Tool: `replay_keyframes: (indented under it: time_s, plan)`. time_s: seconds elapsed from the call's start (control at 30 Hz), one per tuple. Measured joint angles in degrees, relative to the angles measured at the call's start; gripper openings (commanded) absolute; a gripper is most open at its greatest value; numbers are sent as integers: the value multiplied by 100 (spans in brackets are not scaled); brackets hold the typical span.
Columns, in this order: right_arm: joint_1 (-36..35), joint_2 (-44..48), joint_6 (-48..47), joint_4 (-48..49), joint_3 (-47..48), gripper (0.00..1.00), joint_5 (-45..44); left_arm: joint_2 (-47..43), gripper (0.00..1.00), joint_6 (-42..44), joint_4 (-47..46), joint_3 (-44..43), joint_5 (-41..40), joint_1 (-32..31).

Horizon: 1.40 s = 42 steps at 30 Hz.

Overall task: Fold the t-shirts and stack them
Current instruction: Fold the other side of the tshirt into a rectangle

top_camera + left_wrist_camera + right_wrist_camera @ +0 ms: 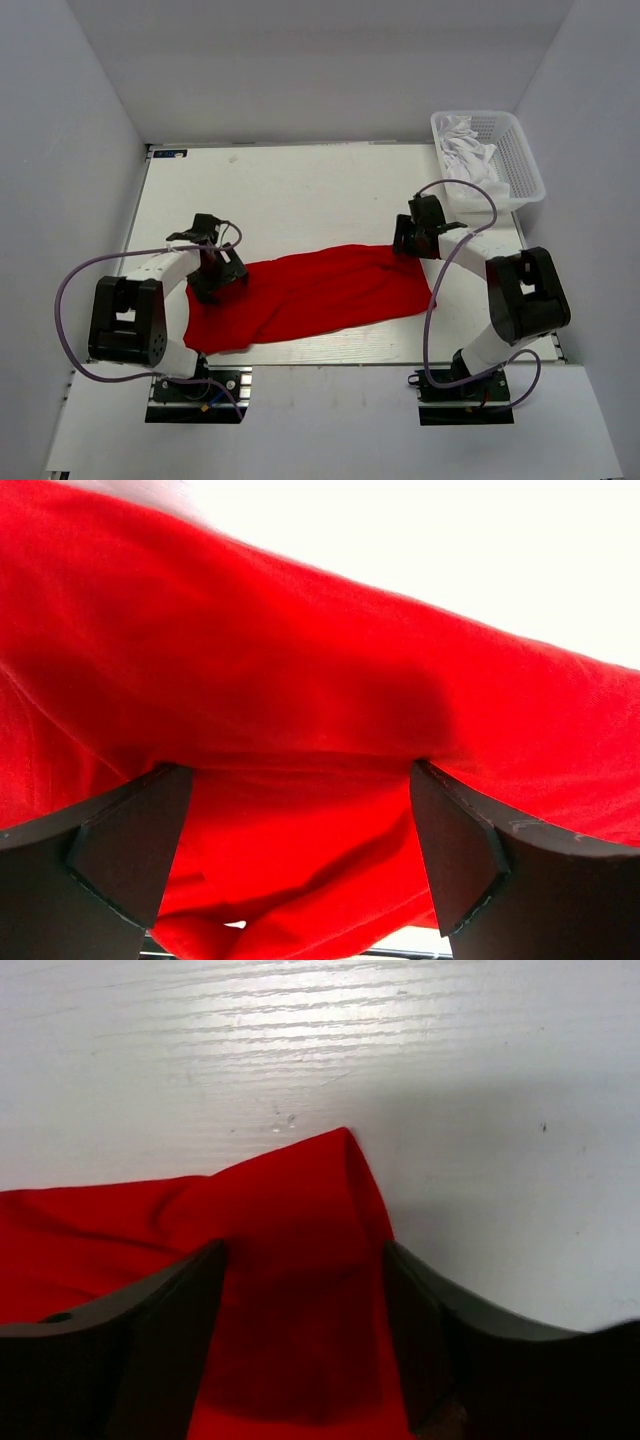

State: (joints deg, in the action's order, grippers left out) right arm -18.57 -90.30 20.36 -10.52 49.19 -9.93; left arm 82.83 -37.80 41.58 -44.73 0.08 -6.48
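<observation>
Black pads of my left gripper (300, 840) stand wide apart, with the red t-shirt (300, 680) bunched between them and not pinched. My right gripper (303, 1290) is parted too, straddling a pointed corner of the same shirt that lies flat on the white table (480, 1090).

From above, the left gripper (215, 270) sits over the shirt's left end and the right gripper (412, 238) over its upper right corner. The red t-shirt (310, 295) lies spread out, its long axis running from lower left to right and rising slightly. Its lower hem lies close to the table's near edge. Above it, the white table (300, 190) shows as far as the back wall. At upper right, well apart from the shirt, a basket (525, 165) holds crumpled white t-shirts (468, 150).
</observation>
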Motion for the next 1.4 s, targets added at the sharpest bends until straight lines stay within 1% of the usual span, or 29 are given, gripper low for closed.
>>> replay_keyframes:
  time_s: [0.03, 0.07, 0.1, 0.13, 0.2, 0.53, 0.57, 0.67, 0.7, 0.73, 0.77, 0.8, 0.87, 0.9, 1.0, 1.1, 1.23, 1.4]
  plan:
    - [22, -94, -28, 0, 33, 37, 2, 35, 100, -9, -13, 0, -13, 0]
    - [46, -170, -50, -7, 74, 27, 2, 55, 100, -17, -26, 0, -20, 0]
    - [63, -221, -52, -4, 116, 22, -2, 55, 100, -24, -31, 0, -24, 0]
    - [87, -258, -26, 0, 164, 11, -22, 74, 100, -46, -39, -4, -39, 0]
    - [127, -271, -2, 17, 236, 0, -61, 157, 100, -87, -15, -55, -76, 0]
    - [466, -286, 4, -11, 627, 0, -529, 634, 100, -297, 310, -420, -216, -13]
    - [516, -306, -9, -9, 627, 3, -509, 664, 100, -313, 330, -442, -227, -13]
    - [605, -407, -66, 4, 627, 25, -415, 739, 100, -334, 382, -503, -236, -15]
    - [621, -459, -103, 15, 627, 37, -380, 763, 100, -341, 407, -527, -240, -17]
    - [643, -507, -142, 22, 627, 44, -352, 787, 100, -343, 426, -549, -243, -17]
    - [662, -542, -155, 15, 634, 48, -328, 809, 100, -352, 452, -575, -245, -17]
    - [684, -568, -201, -7, 651, 63, -289, 831, 100, -354, 474, -599, -249, -17]
    - [702, -560, -238, -44, 691, 77, -236, 887, 100, -345, 525, -664, -258, -24]
    - [710, -531, -262, -70, 721, 90, -208, 909, 100, -319, 535, -693, -271, -31]
    - [717, -251, -306, -212, 737, 90, -153, 1003, 100, -223, 509, -835, -365, -39]
    - [715, 229, -321, -313, 732, 90, 35, 1169, 100, -131, 435, -1084, -527, -39]
    - [706, 595, -352, -210, 693, 90, 1019, 1335, 100, -55, 433, -1480, -734, -39]
    - [533, 229, -304, -37, 361, 90, 2249, 1331, 100, -15, 411, -1884, -800, -24]
